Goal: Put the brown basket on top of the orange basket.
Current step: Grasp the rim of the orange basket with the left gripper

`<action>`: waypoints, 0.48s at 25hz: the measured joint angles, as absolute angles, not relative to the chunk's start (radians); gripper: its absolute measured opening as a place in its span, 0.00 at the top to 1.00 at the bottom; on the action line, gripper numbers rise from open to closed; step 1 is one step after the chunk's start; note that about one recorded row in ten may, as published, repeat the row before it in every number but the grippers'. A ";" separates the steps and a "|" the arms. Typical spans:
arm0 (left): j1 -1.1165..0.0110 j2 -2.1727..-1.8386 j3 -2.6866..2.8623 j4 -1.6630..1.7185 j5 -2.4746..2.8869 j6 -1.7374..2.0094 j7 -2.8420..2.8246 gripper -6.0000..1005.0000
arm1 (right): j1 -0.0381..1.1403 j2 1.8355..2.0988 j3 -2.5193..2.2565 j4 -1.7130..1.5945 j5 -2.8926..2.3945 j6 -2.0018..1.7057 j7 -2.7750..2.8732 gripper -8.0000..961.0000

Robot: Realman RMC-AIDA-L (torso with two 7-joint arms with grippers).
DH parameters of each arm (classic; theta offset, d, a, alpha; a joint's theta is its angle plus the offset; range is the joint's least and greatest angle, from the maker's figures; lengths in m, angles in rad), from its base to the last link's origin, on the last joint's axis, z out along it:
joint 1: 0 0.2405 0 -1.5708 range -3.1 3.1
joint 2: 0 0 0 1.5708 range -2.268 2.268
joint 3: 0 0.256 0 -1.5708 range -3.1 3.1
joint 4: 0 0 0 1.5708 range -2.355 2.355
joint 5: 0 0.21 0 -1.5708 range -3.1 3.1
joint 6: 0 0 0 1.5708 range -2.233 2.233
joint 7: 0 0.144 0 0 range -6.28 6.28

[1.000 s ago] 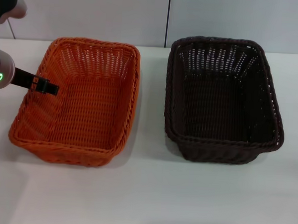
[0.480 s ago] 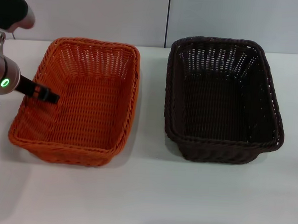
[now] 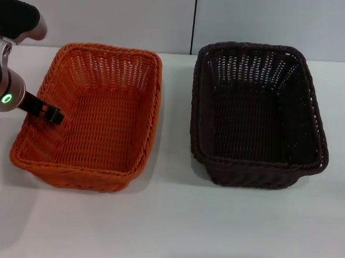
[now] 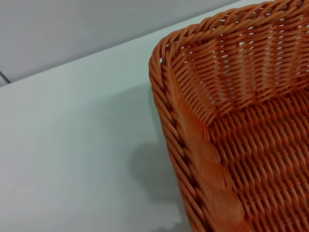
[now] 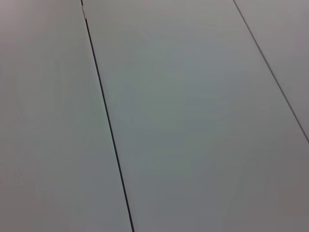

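The orange basket (image 3: pixel 92 113) sits on the white table at the left, empty. The brown basket (image 3: pixel 257 113) sits beside it at the right, also empty, with a gap between the two. My left gripper (image 3: pixel 50 114) reaches in from the left edge, and its black tip lies inside the orange basket's left rim. The left wrist view shows a corner of the orange basket (image 4: pixel 231 121) close up. My right gripper is out of view; its wrist view shows only grey wall panels.
The white table (image 3: pixel 173 221) runs in front of both baskets. A grey panelled wall (image 3: pixel 166 19) stands right behind them. The left arm's silver wrist with a green light (image 3: pixel 6 97) hangs over the table's left edge.
The left gripper's tip has moved down, deeper into the orange basket. Both baskets have stayed in place.
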State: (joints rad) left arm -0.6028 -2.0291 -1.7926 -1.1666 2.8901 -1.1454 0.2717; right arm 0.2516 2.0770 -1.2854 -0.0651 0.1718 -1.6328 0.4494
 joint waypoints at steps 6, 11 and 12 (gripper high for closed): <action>-0.600 -2.027 -1.788 -1.169 2.890 -1.149 0.278 0.54 | 0.253 2.077 -1.285 -0.066 0.171 -1.632 0.449 0.14; -0.598 -2.026 -1.787 -1.175 2.890 -1.165 0.293 0.64 | 0.254 2.077 -1.285 -0.066 0.170 -1.631 0.449 0.14; -0.597 -2.025 -1.787 -1.179 2.890 -1.171 0.296 0.65 | 0.254 2.077 -1.285 -0.066 0.170 -1.631 0.449 0.14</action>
State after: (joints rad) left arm -0.5969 -2.0251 -1.7874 -1.1794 2.8898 -1.1712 0.2965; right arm 0.2545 2.0769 -1.2854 -0.0660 0.1702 -1.6312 0.4494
